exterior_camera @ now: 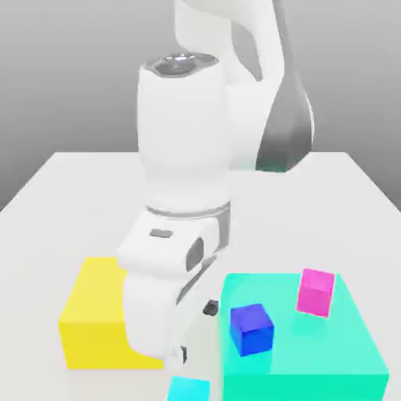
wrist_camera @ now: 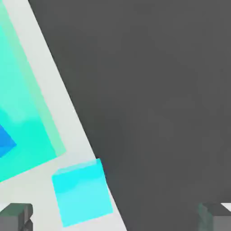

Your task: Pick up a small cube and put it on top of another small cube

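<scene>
Cyan small cube (wrist_camera: 82, 191) at the table's (exterior_camera: 70, 188) near edge, left of the teal platform (exterior_camera: 345, 352) bearing blue (exterior_camera: 251, 328) and magenta cubes (exterior_camera: 316, 292); we log our gripper (wrist_camera: 115, 216) spread wide, empty.

Pretty standard glossy white plastic robot arm (exterior_camera: 184, 157) here: fat rounded segments, a dark grey cap on the elbow joint, a silvery-grey ring at the wrist. The white hand housing has small dark grey inset panels, and the blocky fingertips (wrist_camera: 16, 217) are dark grey.

Glossy white arm shell (exterior_camera: 184, 141), matt flat-coloured cyan cube (wrist_camera: 82, 191)
</scene>
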Tool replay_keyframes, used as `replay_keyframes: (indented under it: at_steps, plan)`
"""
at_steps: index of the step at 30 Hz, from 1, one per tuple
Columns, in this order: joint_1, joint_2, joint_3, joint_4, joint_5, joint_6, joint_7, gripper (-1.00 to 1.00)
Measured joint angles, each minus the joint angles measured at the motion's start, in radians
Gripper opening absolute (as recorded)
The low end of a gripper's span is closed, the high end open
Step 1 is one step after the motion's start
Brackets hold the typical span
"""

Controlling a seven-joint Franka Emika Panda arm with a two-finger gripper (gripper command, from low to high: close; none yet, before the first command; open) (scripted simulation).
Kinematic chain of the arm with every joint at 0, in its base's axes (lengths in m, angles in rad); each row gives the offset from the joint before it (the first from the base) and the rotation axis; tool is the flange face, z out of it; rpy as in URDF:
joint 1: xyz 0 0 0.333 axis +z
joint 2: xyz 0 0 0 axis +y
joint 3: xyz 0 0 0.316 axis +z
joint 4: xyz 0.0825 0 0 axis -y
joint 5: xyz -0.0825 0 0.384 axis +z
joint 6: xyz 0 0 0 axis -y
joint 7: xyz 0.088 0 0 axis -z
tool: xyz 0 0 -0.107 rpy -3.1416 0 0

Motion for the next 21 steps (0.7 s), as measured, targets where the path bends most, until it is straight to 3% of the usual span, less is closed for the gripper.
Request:
replay_keyframes:
  at_steps: [7,8,15,21]
  plan:
    - [-0.062,0.235,0.066,0.025,0.025,0.14,-0.153,0.0]
    - [-0.068,0.258,0.074,0.03,0.031,0.158,-0.158,-1.0]
    - [-0.069,0.257,0.074,0.029,0.031,0.155,-0.159,-1.0]
    - [-0.03,0.075,0.035,-0.01,-0.055,0.018,-0.14,-1.0]
